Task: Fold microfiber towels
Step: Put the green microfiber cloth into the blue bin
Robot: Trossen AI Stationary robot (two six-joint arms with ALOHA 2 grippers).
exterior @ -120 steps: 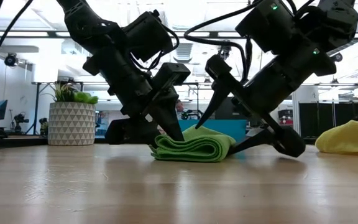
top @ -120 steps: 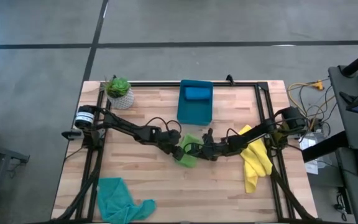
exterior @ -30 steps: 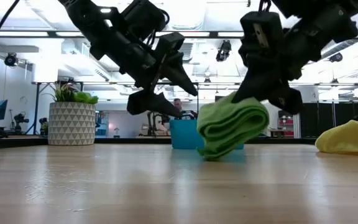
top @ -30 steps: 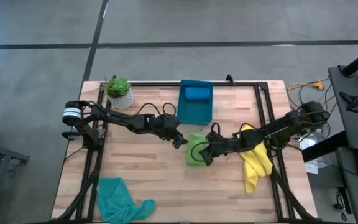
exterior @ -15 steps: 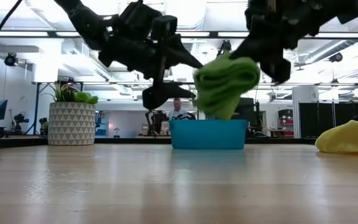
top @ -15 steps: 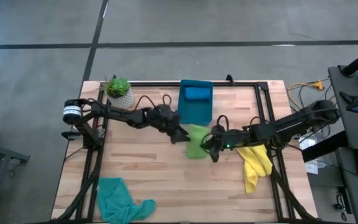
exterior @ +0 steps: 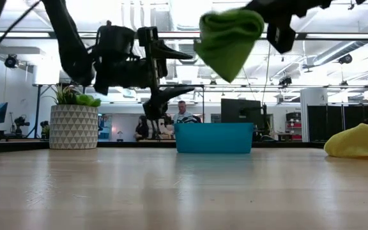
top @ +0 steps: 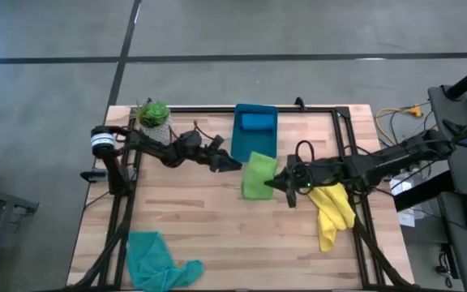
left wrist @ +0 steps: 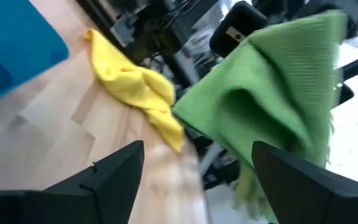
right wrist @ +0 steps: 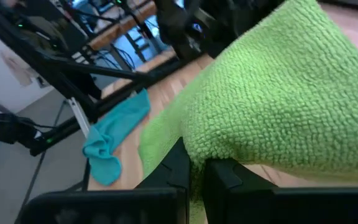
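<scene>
The folded lime green towel (top: pixel 258 174) hangs high above the table in front of the bin; it also shows in the low view (exterior: pixel 229 38). My right gripper (top: pixel 276 183) is shut on it from the table's right side. My left gripper (top: pixel 229 165) stands open just left of the towel, its fingers (left wrist: pixel 114 168) apart with nothing between them. A blue towel (top: pixel 256 122) lies inside the blue bin (top: pixel 242 150). The yellow towel (top: pixel 335 211) lies crumpled at the right, and the teal towel (top: pixel 156 259) lies at the near left corner. My right gripper pinches the green towel's folded right edge (right wrist: pixel 213 146) between its two fingers, several layers together. The fingers come nearly level from the table's right. The towel (exterior: pixel 225 61) is lifted clear of the table and droops from the fingers.
A potted plant (top: pixel 155 120) stands at the far left. Black frame rails (top: pixel 343 138) run along the table's sides and far edge. Bare wood lies between the teal towel and the yellow one.
My right gripper has risen and gone toward the far edge with the green towel, which has come off the table and now hangs high in front of the bin. My left gripper has risen and moved toward the far edge, staying open.
</scene>
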